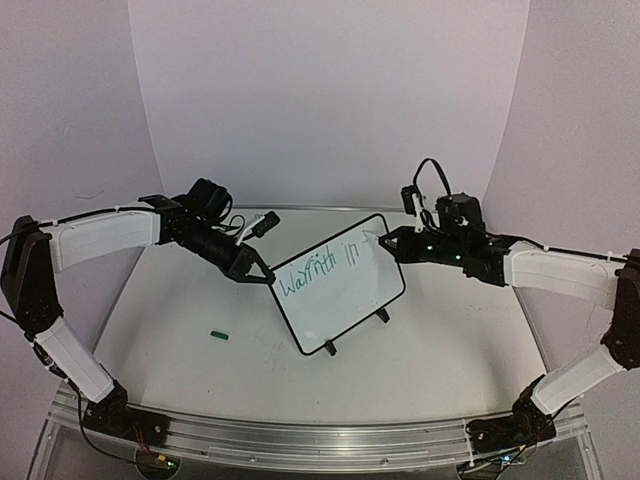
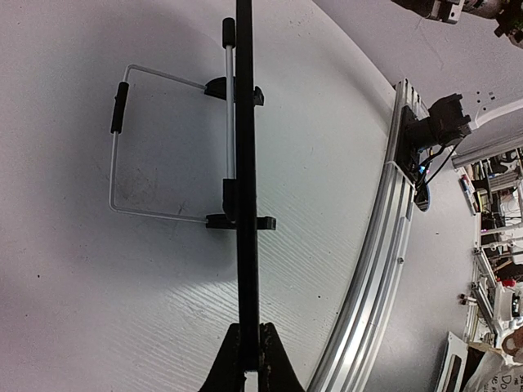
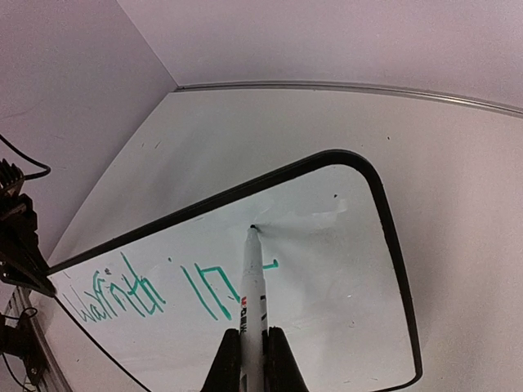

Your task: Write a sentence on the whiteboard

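Near the far corner of the whiteboard [image 1: 345,300] the right pincer [image 1: 383,239], clamped on a pen [image 3: 252,278], sets its tip beyond the letters [image 3: 122,298]; the left pincer [image 1: 267,280] grips the opposite edge.

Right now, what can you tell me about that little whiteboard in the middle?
The whiteboard is a small white rectangle with a thin black frame and rounded corners. It is propped tilted on the table on two black feet, with a wire stand behind. Green handwriting runs along its upper part. The left gripper pinches one edge; the marker in the right gripper touches its surface.
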Tool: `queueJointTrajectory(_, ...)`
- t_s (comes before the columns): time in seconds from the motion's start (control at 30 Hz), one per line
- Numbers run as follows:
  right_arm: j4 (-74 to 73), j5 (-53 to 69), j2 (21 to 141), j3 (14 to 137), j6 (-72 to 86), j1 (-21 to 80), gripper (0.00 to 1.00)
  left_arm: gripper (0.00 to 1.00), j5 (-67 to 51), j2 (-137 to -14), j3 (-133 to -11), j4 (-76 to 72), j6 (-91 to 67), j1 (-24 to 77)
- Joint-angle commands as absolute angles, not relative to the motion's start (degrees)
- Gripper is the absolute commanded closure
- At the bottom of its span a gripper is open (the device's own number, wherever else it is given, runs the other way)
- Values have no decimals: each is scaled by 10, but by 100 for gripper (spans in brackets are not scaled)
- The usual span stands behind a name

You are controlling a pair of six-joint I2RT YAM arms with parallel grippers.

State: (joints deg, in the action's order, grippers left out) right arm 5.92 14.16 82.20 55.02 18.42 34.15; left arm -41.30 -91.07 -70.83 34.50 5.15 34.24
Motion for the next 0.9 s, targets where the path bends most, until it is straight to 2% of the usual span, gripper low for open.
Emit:
queueJointTrajectory(0.0, 64, 143, 828, 566, 180, 340, 100, 100, -406, -924, -714, 372, 77, 362)
queueJointTrajectory(0.6, 66, 144, 801, 498, 209, 340, 100, 100, -408, -925, -714, 372, 76, 362)
queueJointTrajectory(0.87, 60, 108, 793, 506, 207, 339, 100, 100, -407, -925, -714, 372, 76, 362)
